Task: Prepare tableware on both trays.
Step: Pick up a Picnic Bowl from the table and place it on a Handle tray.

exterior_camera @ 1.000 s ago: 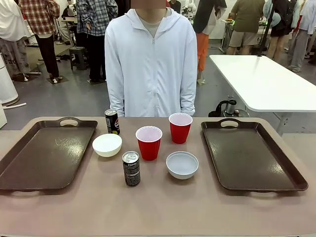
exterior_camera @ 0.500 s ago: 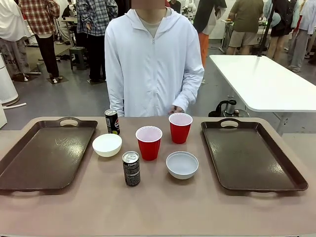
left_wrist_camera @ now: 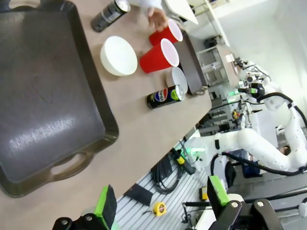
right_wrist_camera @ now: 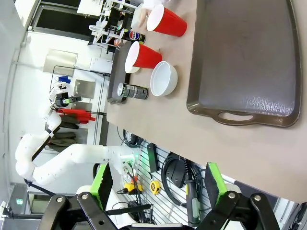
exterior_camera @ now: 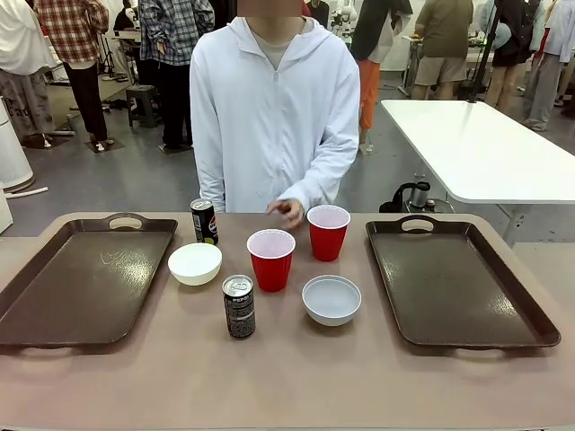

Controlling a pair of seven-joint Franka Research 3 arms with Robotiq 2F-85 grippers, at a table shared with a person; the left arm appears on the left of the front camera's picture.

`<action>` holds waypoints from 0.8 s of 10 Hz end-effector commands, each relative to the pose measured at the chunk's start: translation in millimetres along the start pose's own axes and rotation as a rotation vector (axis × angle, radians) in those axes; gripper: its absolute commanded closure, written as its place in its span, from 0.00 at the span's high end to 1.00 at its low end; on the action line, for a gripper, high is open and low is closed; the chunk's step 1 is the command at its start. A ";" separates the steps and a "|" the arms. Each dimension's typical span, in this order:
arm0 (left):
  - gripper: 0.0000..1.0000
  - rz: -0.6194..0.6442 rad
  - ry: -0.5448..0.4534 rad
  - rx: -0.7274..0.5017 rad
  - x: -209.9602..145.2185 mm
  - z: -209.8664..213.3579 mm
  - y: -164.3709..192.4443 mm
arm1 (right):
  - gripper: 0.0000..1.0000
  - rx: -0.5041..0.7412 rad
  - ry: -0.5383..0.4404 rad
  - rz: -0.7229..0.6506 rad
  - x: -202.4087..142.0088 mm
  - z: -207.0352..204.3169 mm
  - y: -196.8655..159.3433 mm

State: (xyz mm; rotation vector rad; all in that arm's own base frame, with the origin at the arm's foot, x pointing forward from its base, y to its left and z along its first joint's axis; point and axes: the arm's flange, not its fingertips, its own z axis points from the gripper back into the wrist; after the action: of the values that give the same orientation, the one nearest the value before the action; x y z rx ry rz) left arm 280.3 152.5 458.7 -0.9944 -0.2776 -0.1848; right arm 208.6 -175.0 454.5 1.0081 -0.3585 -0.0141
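1. The person's hand (exterior_camera: 286, 211) has come in over the table's far edge and now hovers behind the near red cup (exterior_camera: 270, 259), beside the far red cup (exterior_camera: 328, 232).
2. The cups, white bowls (exterior_camera: 195, 263) and Pepsi cans (exterior_camera: 238, 306) stand mid-table. The left tray (exterior_camera: 81, 278) and right tray (exterior_camera: 454, 278) are bare.
3. The left gripper (left_wrist_camera: 160, 194) and right gripper (right_wrist_camera: 158, 178) hang with jaws apart, empty.
4. Loading has not begun, and the person probably moves first.

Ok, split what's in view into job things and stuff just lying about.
Job: left tray, right tray, near cup, far cup, left bowl, right bowl, near can, far can.
Lying about: white side table, tape measure, stool.
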 end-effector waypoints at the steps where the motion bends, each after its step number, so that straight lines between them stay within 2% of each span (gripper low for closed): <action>1: 1.00 -0.012 0.002 -0.006 -0.5 3.2 0.4 | 1.00 0.018 -0.006 0.013 0.1 0.7 0.2; 3: 1.00 0.000 0.000 0.000 0.0 0.0 0.0 | 1.00 0.018 -0.006 0.013 0.1 0.7 0.2; 4: 1.00 0.060 0.036 0.115 15.9 -13.2 -15.6 | 1.00 0.018 -0.006 0.013 0.1 0.7 0.2; 5: 1.00 0.058 0.067 0.173 29.8 -25.5 -37.0 | 1.00 0.018 -0.006 0.013 0.1 0.7 0.2; 7: 1.00 0.014 0.141 0.408 69.7 -63.5 -98.6 | 1.00 0.018 -0.006 0.013 0.1 0.7 0.2; 8: 1.00 0.001 0.217 0.529 96.1 -90.1 -125.3 | 1.00 0.018 -0.006 0.013 0.1 0.7 0.2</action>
State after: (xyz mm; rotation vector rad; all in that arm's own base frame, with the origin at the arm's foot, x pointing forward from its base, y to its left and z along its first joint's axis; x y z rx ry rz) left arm 329.7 30.8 530.7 -0.5946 -0.2029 -0.1835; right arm 208.0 -174.7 455.0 1.0090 -0.3573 -0.0134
